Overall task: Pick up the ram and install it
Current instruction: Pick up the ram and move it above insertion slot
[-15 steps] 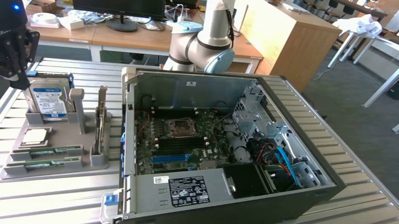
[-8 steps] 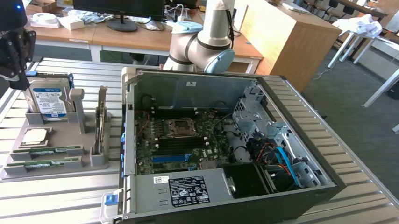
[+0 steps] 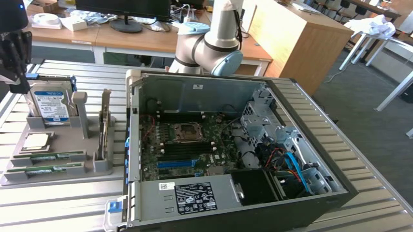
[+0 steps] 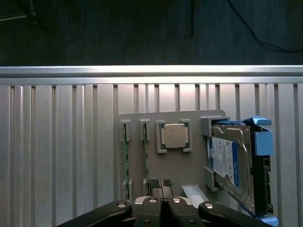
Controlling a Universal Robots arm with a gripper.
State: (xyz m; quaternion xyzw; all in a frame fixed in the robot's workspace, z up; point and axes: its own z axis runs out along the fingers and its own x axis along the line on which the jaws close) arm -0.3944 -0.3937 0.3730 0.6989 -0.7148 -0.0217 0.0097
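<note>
While the jaws stand pressed together with nothing between them, the gripper (image 4: 161, 189) hangs over the grey parts holder (image 4: 142, 117) on the slatted metal table (image 4: 57, 142), clear of everything in it. The ram (image 3: 49, 156) sits on edge in its slot in the holder, with a second ram stick (image 3: 45, 170) just beside it and parallel; neither is touched. Close by lie the square processor chip (image 4: 174, 136) and, upright in its bracket, the blue-labelled hard drive (image 4: 231, 161). The open computer case (image 3: 193, 92), motherboard (image 3: 216, 140) exposed, stands to the exterior view's right of the holder. By my reading this is the approach to the pick, with no grasp made. A grip would call for the jaws to part first, then to line up across the stick's thin upper edge, clear of its neighbour and the slot walls.
</note>
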